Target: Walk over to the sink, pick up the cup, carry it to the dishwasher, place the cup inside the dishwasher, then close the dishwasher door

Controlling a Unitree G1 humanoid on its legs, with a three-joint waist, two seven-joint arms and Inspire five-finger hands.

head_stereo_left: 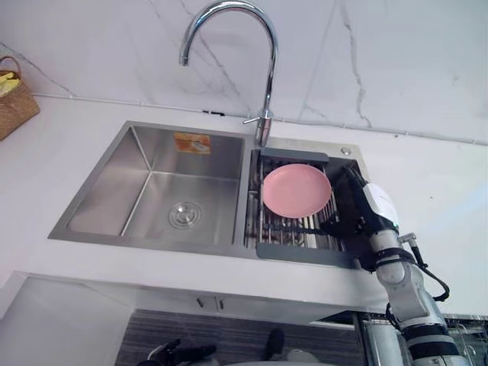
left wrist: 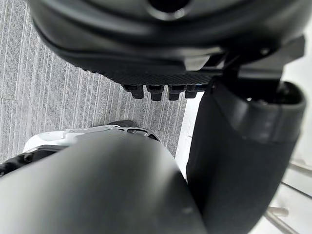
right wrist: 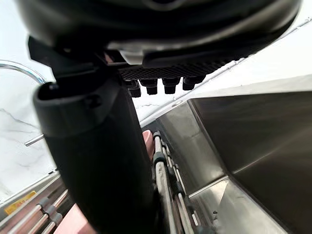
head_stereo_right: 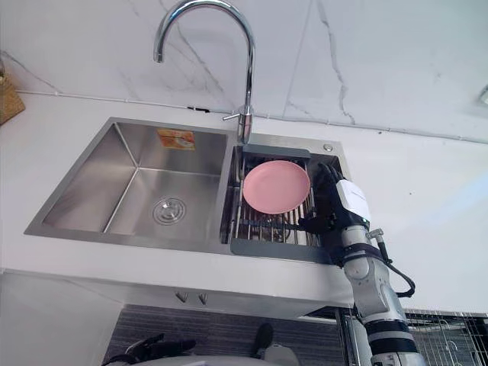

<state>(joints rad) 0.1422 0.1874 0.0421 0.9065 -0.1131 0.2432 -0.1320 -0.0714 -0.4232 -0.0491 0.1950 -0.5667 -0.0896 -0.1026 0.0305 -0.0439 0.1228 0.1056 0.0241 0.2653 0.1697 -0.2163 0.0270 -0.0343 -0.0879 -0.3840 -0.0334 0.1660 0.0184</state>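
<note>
Risks first, left to right.

- Left hand [left wrist: 146, 39] hangs low over grey striped floor. Its fingers are relaxed and it holds nothing, so no hazard there.
- Cup: I cannot tell where it is. The one dish I can make out in the stainless steel double sink [head_stereo_left: 152, 245] is a round pink plate [head_stereo_left: 296, 191]. A grasp from this pose may land on the wrong item. The cup could be hidden under the hand or the plate.
- The tall chrome gooseneck faucet [head_stereo_left: 268, 76] stands just behind the rack. My guess is that a lift up and back could clip it.
- Right hand [head_stereo_left: 349, 204] is down at the right end of the rack, just beside the plate's edge. Its thumb [right wrist: 97, 161] and fingers [right wrist: 168, 87] are apart with nothing between them, so it is released and empty.
- If that hand closes or sweeps left, it would likely nudge the plate, which could slide and clatter on the rods. I can't tell whether the plate lies flat or leans. The fingers could also snag between the rods.

Containers, left to right:

- A brown wicker basket [head_stereo_left: 19, 110] sits on the white counter [head_stereo_left: 69, 152], well apart from the sink. It has something yellow [head_stereo_left: 8, 82] inside.
- The left basin [head_stereo_left: 107, 183] holds nothing but its round drain strainer [head_stereo_left: 184, 215]. There is an orange sticker [head_stereo_left: 192, 142] on the back wall.
- The right basin is taken up by a dark-framed wire draining rack [head_stereo_left: 305, 254], which holds the pink plate.
- A wire grid [head_stereo_right: 450, 335] shows below the counter at lower right. It is probably the dishwasher's rack, and I can't read its contents.
</note>
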